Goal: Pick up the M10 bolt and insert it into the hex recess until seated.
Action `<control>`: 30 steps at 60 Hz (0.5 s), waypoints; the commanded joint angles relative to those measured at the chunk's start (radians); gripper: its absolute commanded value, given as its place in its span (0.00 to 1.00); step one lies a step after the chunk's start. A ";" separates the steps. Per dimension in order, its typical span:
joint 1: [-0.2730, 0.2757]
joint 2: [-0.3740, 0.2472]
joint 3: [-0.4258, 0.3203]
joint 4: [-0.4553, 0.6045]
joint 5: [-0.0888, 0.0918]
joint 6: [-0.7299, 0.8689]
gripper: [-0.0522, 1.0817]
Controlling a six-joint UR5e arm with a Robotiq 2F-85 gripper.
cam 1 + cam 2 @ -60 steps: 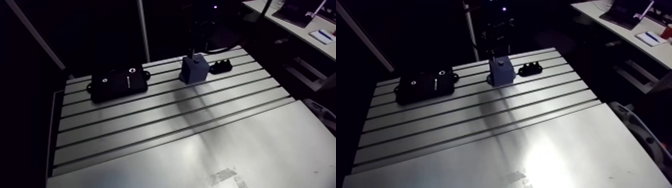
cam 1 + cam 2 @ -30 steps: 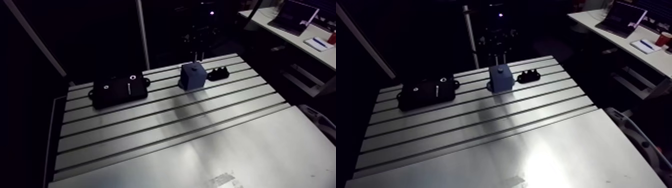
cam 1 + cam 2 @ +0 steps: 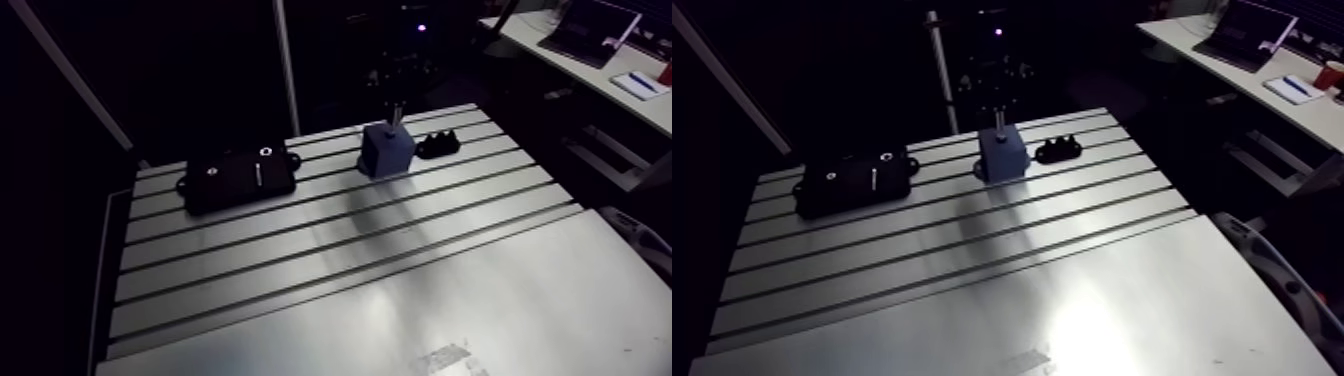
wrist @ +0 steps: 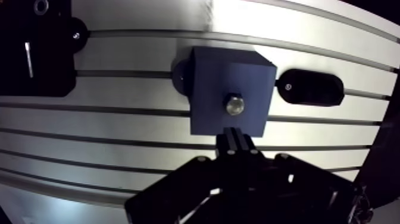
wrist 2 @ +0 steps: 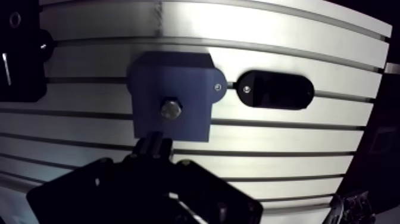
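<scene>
Just ahead of your tool (image 4: 237, 137), the M10 bolt (image 4: 234, 105) sits in the blue block (image 4: 208, 77); you cannot tell the tool's grip.

Just ahead of gripper (image 5: 153, 145): blue block (image 5: 178, 71) on slotted table (image 5: 268, 140). On block's top face, grey hex bolt (image 5: 171, 109), upright; depth of seating not readable. Just beside block, apart from it: black oval piece (image 5: 275, 90). Beyond block's opposite side: black plate (image 5: 18, 65), partly cut off.
</scene>
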 commanded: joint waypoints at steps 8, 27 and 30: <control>-0.001 0.003 0.009 -0.021 -0.001 0.001 0.91; -0.005 0.017 0.009 -0.029 0.001 -0.011 0.93; -0.005 0.019 0.009 -0.032 0.002 -0.012 0.93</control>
